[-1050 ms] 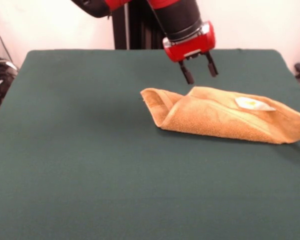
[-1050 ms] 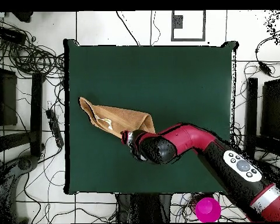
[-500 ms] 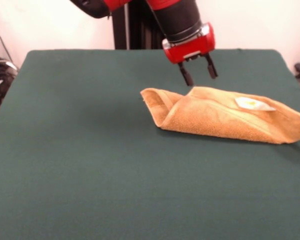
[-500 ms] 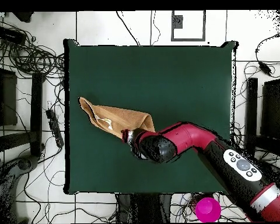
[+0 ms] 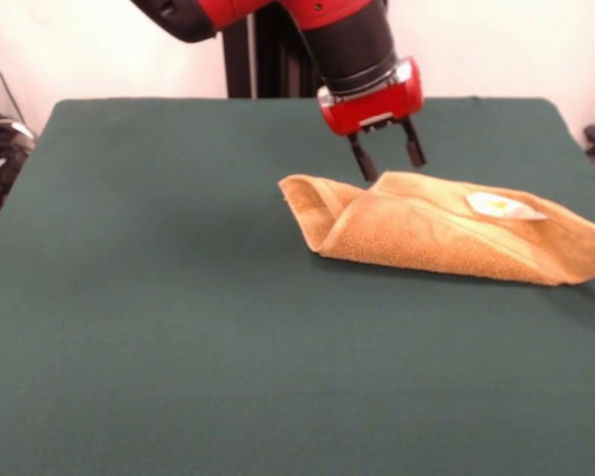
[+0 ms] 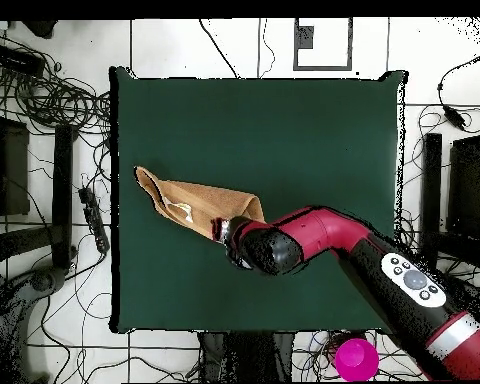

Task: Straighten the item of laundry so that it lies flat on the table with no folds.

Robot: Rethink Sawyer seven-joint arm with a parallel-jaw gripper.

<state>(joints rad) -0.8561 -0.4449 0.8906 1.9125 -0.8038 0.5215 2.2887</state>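
The item of laundry [image 5: 446,233] [image 6: 199,205] is an orange-tan terry towel, folded over on itself into a long wedge, with a white tag on top near its right end in the front view. It lies on the dark green table [image 5: 159,297] [image 6: 314,140]. My gripper [image 5: 388,159] hangs open just above the towel's far edge, near its folded left end, with nothing between the fingers [image 5: 361,159]. In the overhead view the red arm [image 6: 324,240] covers the gripper and the towel's nearest corner.
Cables and dark equipment lie on the floor around the table [image 6: 44,90]. A magenta round object [image 6: 356,358] sits on the floor near the robot's base. The towel's right end reaches the picture's edge in the front view.
The gripper has shifted slightly left and lower in the front view, closer to the towel's far edge. The towel has not moved.
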